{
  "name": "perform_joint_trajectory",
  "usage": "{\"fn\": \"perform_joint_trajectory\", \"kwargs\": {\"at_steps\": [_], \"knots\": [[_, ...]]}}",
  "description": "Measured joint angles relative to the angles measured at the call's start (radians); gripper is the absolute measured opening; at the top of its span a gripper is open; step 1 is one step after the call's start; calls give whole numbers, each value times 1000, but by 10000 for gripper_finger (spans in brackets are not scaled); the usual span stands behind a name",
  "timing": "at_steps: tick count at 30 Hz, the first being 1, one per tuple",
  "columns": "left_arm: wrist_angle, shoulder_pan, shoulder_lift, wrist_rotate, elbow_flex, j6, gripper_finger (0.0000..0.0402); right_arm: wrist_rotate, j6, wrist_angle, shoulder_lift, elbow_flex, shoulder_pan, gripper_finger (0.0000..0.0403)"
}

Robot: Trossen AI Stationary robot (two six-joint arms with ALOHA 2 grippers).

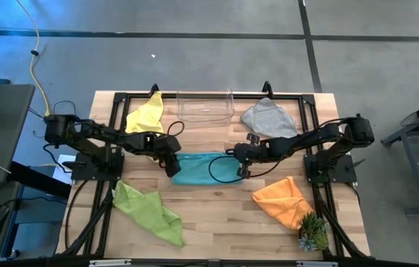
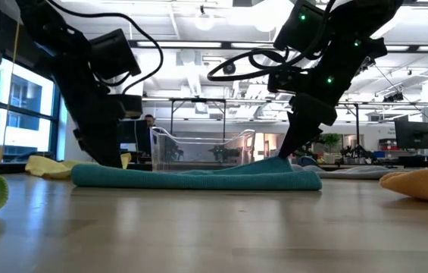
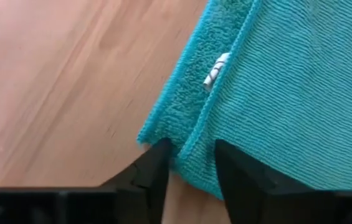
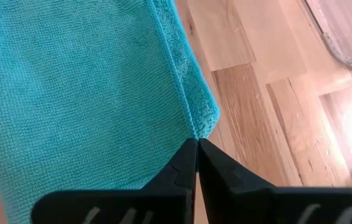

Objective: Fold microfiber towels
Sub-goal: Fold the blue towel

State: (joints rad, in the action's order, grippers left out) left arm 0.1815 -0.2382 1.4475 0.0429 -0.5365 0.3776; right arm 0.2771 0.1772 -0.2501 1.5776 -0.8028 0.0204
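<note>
A teal towel (image 1: 203,169) lies folded in two layers at the table's middle. My left gripper (image 3: 191,152) is open at the towel's far left corner (image 3: 163,134), one finger on either side of the upper layer's hemmed edge. My right gripper (image 4: 197,142) is shut on the towel's far right corner. Four more towels lie flat on the table: a yellow towel (image 1: 146,115) at the far left, a grey towel (image 1: 268,117) at the far right, a lime green towel (image 1: 148,211) at the near left and an orange towel (image 1: 283,200) at the near right. My left gripper straddles the towel's corner, slanting down from the table's left; whether its fingers (image 3: 157,168) touch the cloth I cannot tell. My right gripper pinches the tip of the towel's far right corner (image 4: 205,124) between its two fingers, slanting down from the table's right. That corner is raised a little (image 2: 278,163); the rest of the towel lies on the table.
A clear plastic bin (image 1: 205,106) stands at the far middle, just beyond the teal towel. A small green spiky plant (image 1: 313,233) sits at the near right corner. Bare wood (image 1: 216,222) shows between the lime green and orange towels.
</note>
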Motion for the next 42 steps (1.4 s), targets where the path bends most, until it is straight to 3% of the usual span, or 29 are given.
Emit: {"fn": "perform_joint_trajectory", "kwargs": {"at_steps": [6,11,32,42], "knots": [[32,0,-9,6,0,-15,31,0,-2,0,0,0,0,0],[51,3,-11,-4,-1,-33,4,0,-2,0,0,0,0,0],[113,21,-77,-32,-11,-121,17,0,-2,0,0,0,0,0],[137,31,-77,-31,-11,-141,109,0,-2,0,0,0,0,0]]}}
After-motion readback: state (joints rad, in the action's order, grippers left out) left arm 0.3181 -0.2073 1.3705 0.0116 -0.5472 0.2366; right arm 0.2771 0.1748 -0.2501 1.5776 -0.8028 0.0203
